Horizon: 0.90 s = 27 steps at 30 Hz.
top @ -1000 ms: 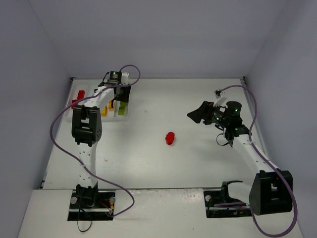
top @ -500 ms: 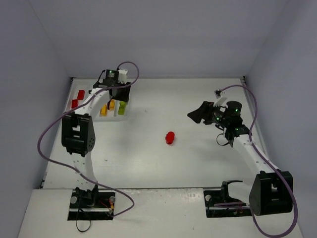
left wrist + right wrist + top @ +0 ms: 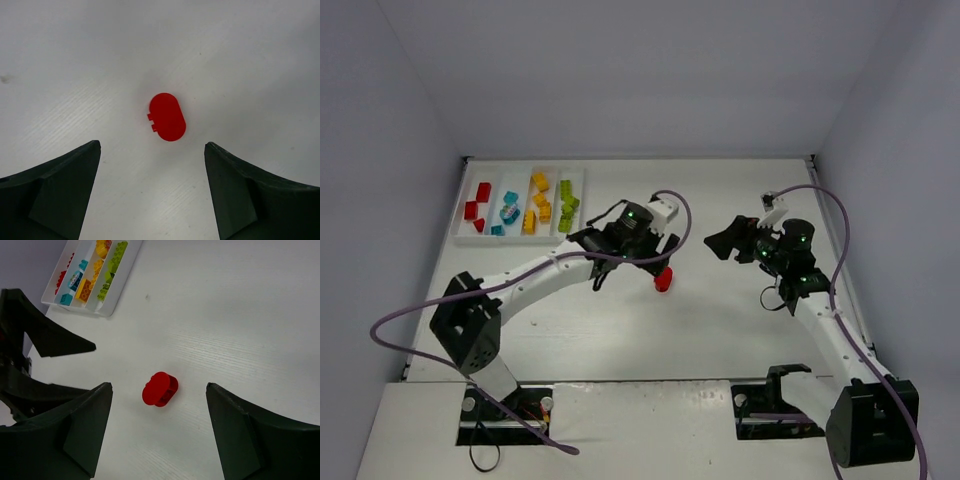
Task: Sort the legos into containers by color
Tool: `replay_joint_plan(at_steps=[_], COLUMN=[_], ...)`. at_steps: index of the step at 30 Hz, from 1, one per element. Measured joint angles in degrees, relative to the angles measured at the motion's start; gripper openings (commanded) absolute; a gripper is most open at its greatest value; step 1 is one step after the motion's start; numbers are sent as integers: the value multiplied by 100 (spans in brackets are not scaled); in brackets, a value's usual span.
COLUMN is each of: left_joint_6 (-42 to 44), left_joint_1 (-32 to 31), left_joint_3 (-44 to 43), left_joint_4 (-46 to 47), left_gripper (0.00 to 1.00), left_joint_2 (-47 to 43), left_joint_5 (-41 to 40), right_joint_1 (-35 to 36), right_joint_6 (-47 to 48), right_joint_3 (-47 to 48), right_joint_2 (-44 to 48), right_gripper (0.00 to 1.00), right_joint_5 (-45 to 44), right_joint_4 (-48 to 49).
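1. One red lego (image 3: 663, 279) lies alone on the white counter (image 3: 720, 340), near the middle and well apart from the tray (image 3: 510, 239).
2. From the left wrist view this lego (image 3: 167, 117) shows a rounded, oblong red face with two small notches on its left edge.
3. The left hand (image 3: 652, 262) sits just beside the lego in the top view, its arm stretched across from the near left corner.
4. The left hand (image 3: 151, 145) has its two dark fingers (image 3: 60, 190) spread wide apart. The lego lies on the counter ahead of the tips, in line with the gap, and touches neither finger.
5. The right hand (image 3: 725, 240) is on the right side of the counter, apart from the lego, and points toward it.
6. Seen from its own wrist, the right hand (image 3: 158, 386) also has its fingers (image 3: 235, 435) parted, with nothing clamped between them. The lego (image 3: 160, 389) lies on the counter beyond them.
7. The tray stands at the far left corner, with four long compartments side by side.
8. From left to right these hold red legos (image 3: 477, 200), cyan legos (image 3: 505, 212), yellow legos (image 3: 537, 200) and green legos (image 3: 566, 205).
9. The right wrist view shows the tray (image 3: 80, 307) at its upper left, with the dark fingers of the left hand (image 3: 45, 342) at the left edge.
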State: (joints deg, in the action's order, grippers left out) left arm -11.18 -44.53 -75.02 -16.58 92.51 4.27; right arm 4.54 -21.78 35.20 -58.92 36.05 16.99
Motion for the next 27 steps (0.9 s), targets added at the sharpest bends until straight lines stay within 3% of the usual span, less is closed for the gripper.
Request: replay_joint_plan(at_steps=[5,16,20,21,24,27], left_joint_6=[-234,-765,-907,-938,-1038,-1032], left_joint_1=[-579,-632,-643,-643,-643,-643], left_joint_3=[-17,-496,-621,-629,-629,-621], left_joint_4=[37,63,138,166,212,227], left_gripper=[78,77,52,34,2,0], left_joint_2=[623,2015,2190,2214,2236,2205], left_joint_5=[-413,-914,-962,-973,-1038,-1172], right_joint_1=[0,0,0,0,0,0], right_joint_6=[2,70,90,90,92,96], right_joint_3=[-197,-387,-387,-387,-391,-420], right_joint_2=[372,846,846,846,846,846], right_gripper=[72,73,73,73,73,73], right_joint_5=[-131,-227,-229,-232,-236,-240], right_joint_4=[-221,-588,-614,-614,-614,-614])
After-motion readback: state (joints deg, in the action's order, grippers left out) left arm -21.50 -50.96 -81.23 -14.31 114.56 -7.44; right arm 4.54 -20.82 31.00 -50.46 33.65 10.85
